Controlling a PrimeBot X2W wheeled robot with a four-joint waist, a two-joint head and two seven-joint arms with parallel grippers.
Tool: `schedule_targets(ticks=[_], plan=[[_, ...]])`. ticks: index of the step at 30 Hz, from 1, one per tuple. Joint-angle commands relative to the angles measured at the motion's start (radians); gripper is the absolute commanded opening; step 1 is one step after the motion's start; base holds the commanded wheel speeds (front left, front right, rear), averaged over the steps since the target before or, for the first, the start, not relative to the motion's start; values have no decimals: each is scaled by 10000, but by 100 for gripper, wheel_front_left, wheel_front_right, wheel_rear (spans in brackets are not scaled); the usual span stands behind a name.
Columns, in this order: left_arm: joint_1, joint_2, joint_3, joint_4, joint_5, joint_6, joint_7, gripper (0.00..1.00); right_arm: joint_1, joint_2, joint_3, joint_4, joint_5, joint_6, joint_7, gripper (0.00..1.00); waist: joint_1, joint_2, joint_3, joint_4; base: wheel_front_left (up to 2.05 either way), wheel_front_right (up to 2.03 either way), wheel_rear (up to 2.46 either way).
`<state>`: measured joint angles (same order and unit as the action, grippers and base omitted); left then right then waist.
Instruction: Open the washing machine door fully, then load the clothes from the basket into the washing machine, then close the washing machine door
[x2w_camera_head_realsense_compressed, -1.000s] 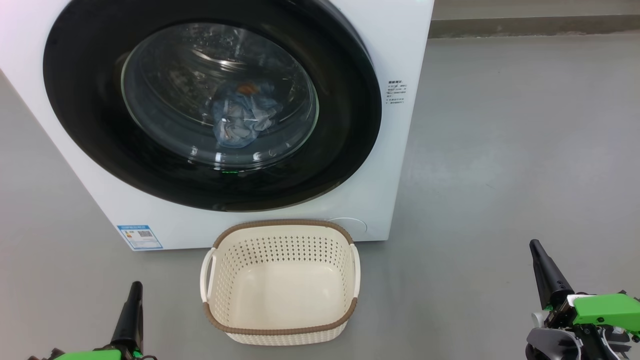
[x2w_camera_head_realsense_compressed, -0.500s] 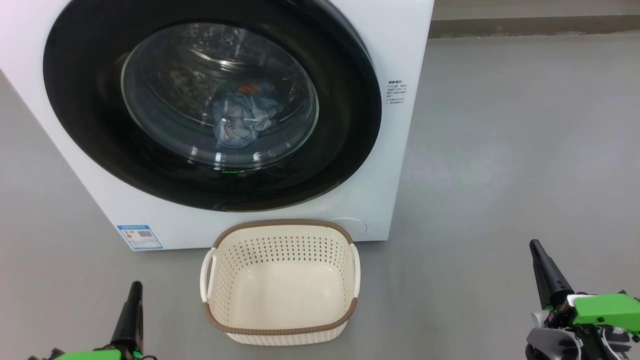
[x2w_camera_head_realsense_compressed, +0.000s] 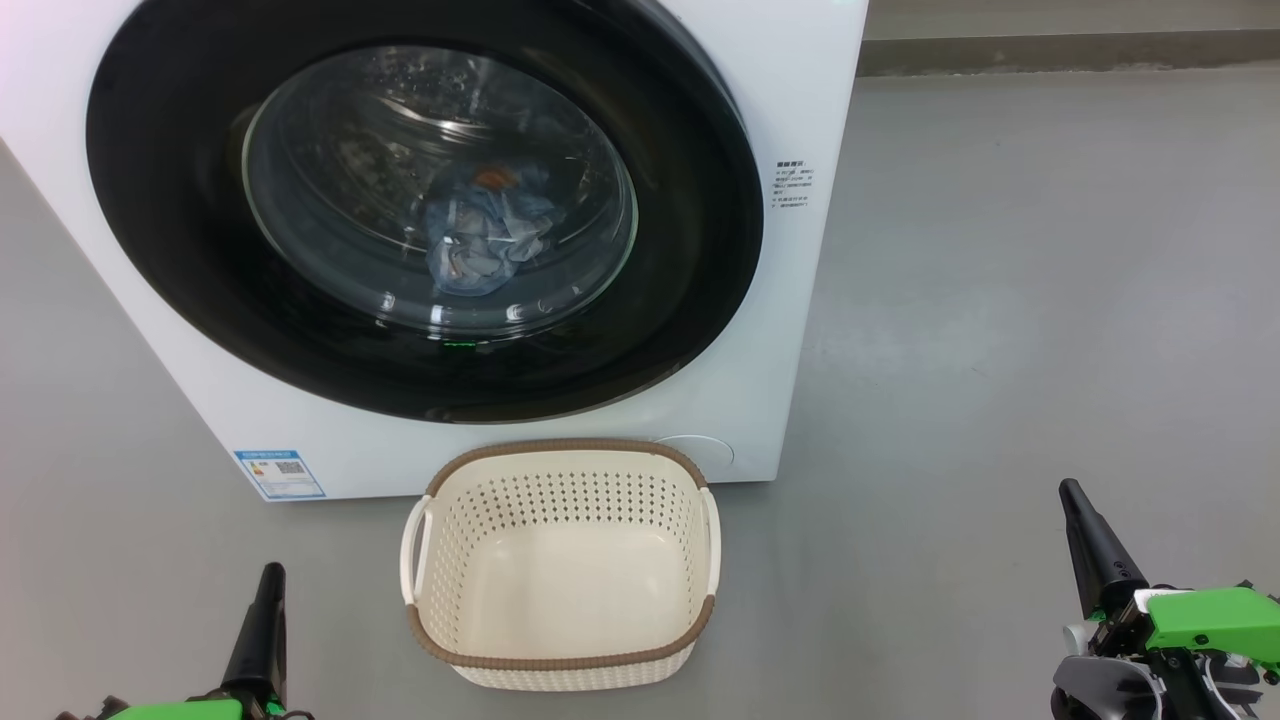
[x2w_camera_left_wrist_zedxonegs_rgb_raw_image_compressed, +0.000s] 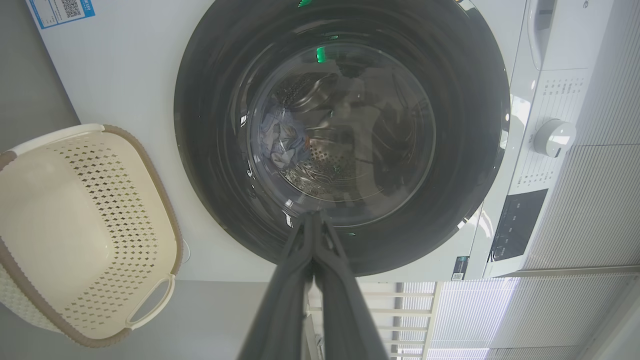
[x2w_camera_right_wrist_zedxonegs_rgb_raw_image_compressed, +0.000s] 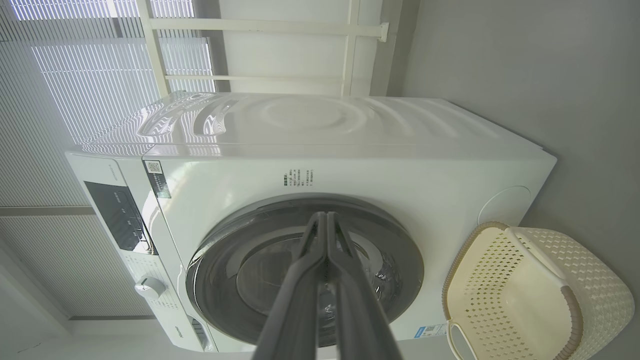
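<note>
Washing machine door (x2w_camera_head_realsense_compressed: 690, 220) shut on the washing machine (x2w_camera_head_realsense_compressed: 800, 100). Clothes (x2w_camera_head_realsense_compressed: 485, 235) lie in the drum, seen through the glass. Basket (x2w_camera_head_realsense_compressed: 560, 662) stands empty on the floor (x2w_camera_head_realsense_compressed: 1000, 300), just before the machine. Left gripper (x2w_camera_head_realsense_compressed: 268, 600) and right gripper (x2w_camera_head_realsense_compressed: 1085, 530) both pressed together, holding nothing.

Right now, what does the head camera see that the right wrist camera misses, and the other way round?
Head view: bluish clothes bundled behind the glass, and the left gripper, shut, at lower left. Right wrist view: the flat top, dark control panel, round dial and window blinds. Shared: the washing machine, its black door closed, the basket empty on the floor before it, and the right gripper, shut.
</note>
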<state>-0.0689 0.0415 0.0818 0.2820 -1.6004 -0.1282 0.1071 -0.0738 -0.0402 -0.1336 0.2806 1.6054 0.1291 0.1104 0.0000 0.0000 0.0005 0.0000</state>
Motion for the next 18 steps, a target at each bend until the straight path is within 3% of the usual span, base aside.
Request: schedule_targets(ticks=[1, 18], plan=[[-462, 87, 334, -310, -70, -25, 69, 0, -413, -101, 179, -300, 17, 16, 40, 0, 0, 0, 0, 0, 0, 0, 0], [-462, 87, 334, -310, -71, -25, 69, 0, -412, -100, 180, -300, 18, 16, 39, 0, 0, 0, 0, 0, 0, 0, 0]])
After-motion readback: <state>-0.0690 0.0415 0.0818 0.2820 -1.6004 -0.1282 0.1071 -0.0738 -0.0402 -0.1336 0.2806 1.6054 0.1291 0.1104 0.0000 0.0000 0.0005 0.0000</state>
